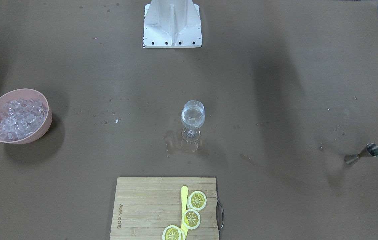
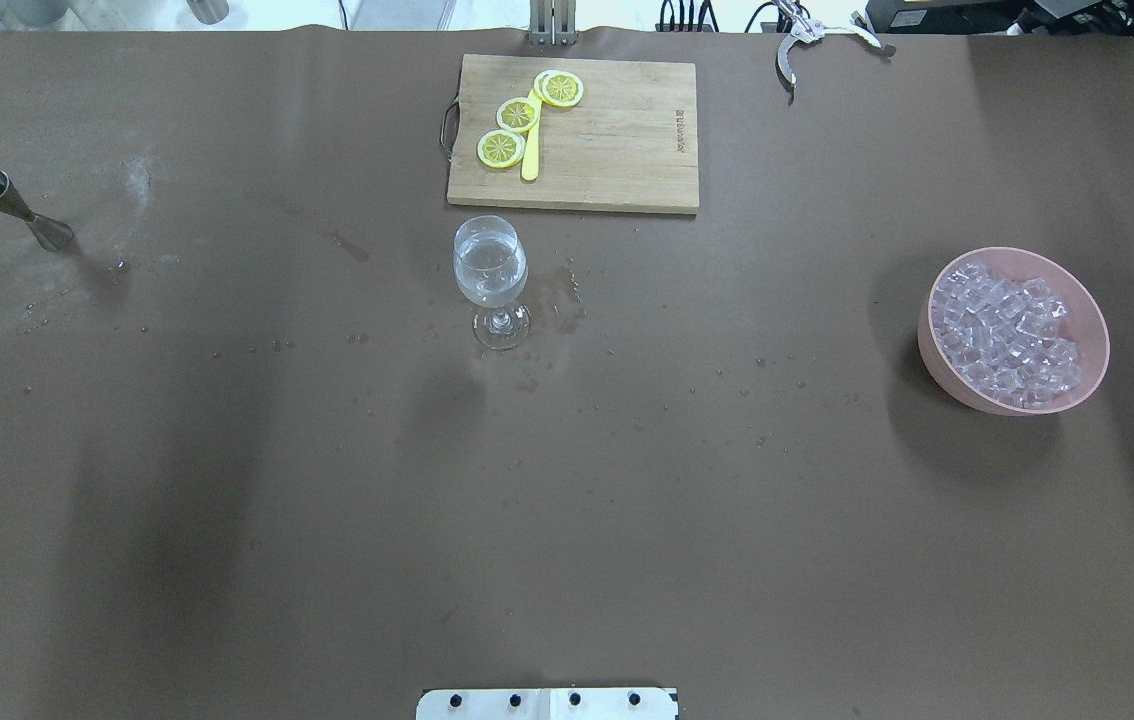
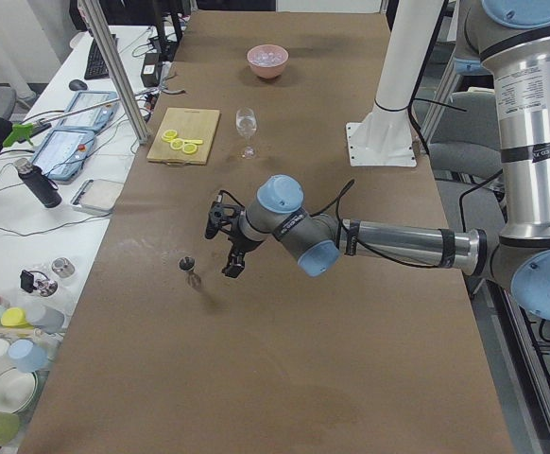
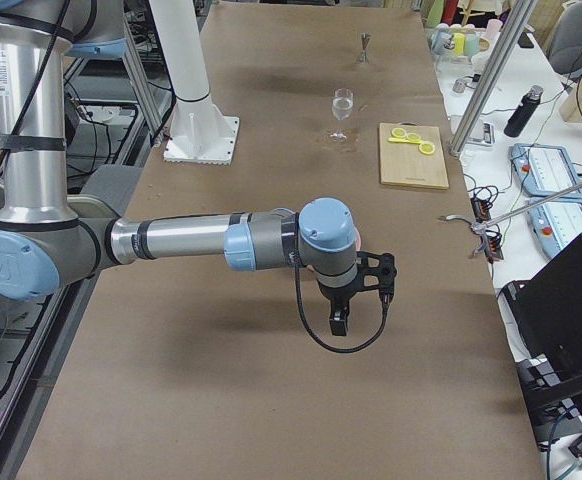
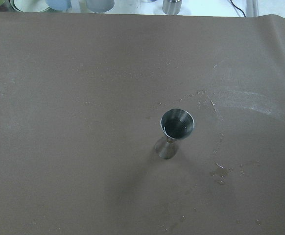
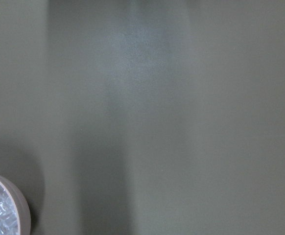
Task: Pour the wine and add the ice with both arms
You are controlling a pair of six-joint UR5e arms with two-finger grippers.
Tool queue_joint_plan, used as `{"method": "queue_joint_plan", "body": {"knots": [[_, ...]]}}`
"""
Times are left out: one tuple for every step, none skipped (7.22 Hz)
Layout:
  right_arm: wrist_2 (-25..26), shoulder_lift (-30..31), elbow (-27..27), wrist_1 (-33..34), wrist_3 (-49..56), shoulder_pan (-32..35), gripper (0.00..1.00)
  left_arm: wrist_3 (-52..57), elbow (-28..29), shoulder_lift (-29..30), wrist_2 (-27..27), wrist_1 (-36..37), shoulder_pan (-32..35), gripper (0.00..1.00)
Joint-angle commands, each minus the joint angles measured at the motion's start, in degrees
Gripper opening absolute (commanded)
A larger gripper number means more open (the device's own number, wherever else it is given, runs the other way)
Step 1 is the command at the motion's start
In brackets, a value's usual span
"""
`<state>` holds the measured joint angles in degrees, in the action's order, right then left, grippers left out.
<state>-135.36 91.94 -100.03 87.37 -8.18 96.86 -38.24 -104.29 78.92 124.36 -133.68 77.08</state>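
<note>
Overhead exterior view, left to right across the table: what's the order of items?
jigger → wine glass → metal tongs → pink bowl of ice. The cutting board is left out because it overlaps the glass's position.

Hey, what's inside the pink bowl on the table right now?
The pink bowl holds a heap of small clear ice cubes. The cubes cover the bowl's floor, so anything lying underneath them cannot be seen.
</note>
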Motion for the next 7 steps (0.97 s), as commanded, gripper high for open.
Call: {"method": "queue_joint_plan", "body": {"knots": [[0.7,-0.5,-0.1,0.2,-0.1,0.1,1.00,-0.5,0.1,-0.1,-0.9,-0.4,-1.0,0.98],[0.8,-0.6,-0.1,0.5,-0.7,0.0,1.00,-0.7,0.1,-0.1,-2.1,-0.6,-1.8,0.98],[0.7,-0.5,-0.3,0.5,-0.9,0.0,1.00,-1.3,0.9,-0.4,-4.5,-3.6,-3.3,0.98],[0.6,-0.4,-0.5,0.6,-2.1,0.0,1.00,-4.0,3.5,-0.5,-5.6,-9.0,-4.6,0.98],[0.1,0.0,-1.3,0.6,-4.3,0.0,1.00,-4.8,5.6,-0.5,-8.2,-12.8,-5.9,0.98],[-0.2,0.2,-1.7,1.1,-5.2,0.0,1.00,-5.7,7.1,-0.5,-11.7,-15.3,-8.1,0.98],[-0.8,-0.3,-3.3,3.4,-6.2,0.0,1.00,-9.4,8.6,-0.3,-17.5,-18.9,-12.0,0.98]]}}
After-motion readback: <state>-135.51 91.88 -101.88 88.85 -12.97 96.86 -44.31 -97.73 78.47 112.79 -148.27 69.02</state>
